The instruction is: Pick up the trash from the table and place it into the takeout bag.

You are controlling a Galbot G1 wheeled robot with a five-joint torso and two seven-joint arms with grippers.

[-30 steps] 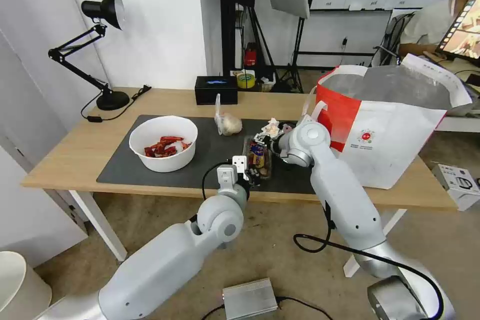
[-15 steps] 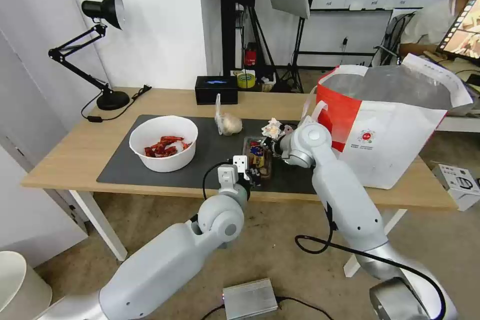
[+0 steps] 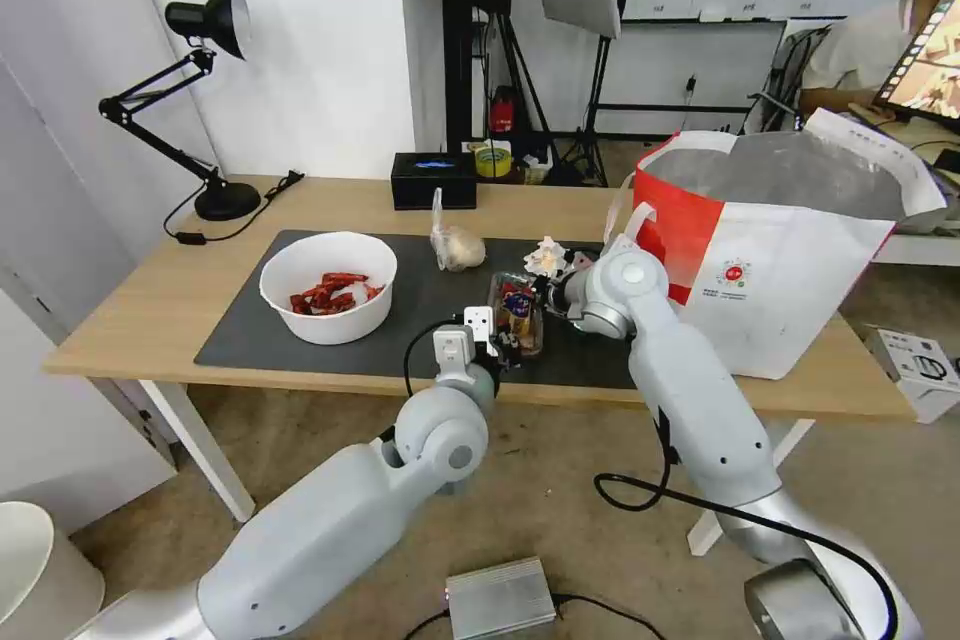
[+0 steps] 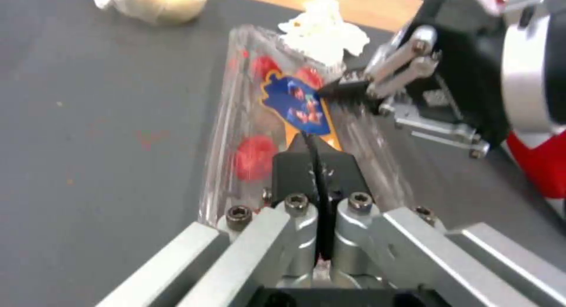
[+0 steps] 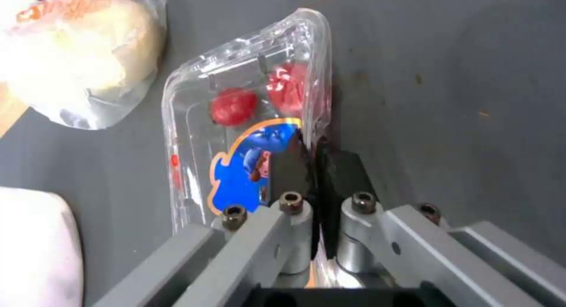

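The clear hinged tray (image 3: pixel 516 313) with red bits rests on the dark mat (image 3: pixel 250 345), with both grippers at it. My left gripper (image 3: pixel 497 342) is shut over its lid. My right gripper (image 3: pixel 546 295) is shut at its right side and also shows as the right gripper (image 4: pixel 353 83) in the left wrist view. The tray (image 5: pixel 247 121) carries a blue label. The white bowl (image 3: pixel 330 320) with red scraps stands on the mat's left. The knotted bag (image 3: pixel 458 245) and crumpled tissue (image 3: pixel 545 257) lie behind the tray. The takeout bag (image 3: pixel 780 290) stands open at the table's (image 3: pixel 150 300) right end.
A black tissue box (image 3: pixel 432 180) and a tape roll (image 3: pixel 491 160) sit at the table's back edge, and a black desk lamp (image 3: pixel 215 190) stands at the back left. A grey metal box (image 3: pixel 500 595) lies on the floor under the arms.
The tray still rests on the mat, with my left gripper still shut and my right gripper now shut too. The bowl, bag and tissue have not moved.
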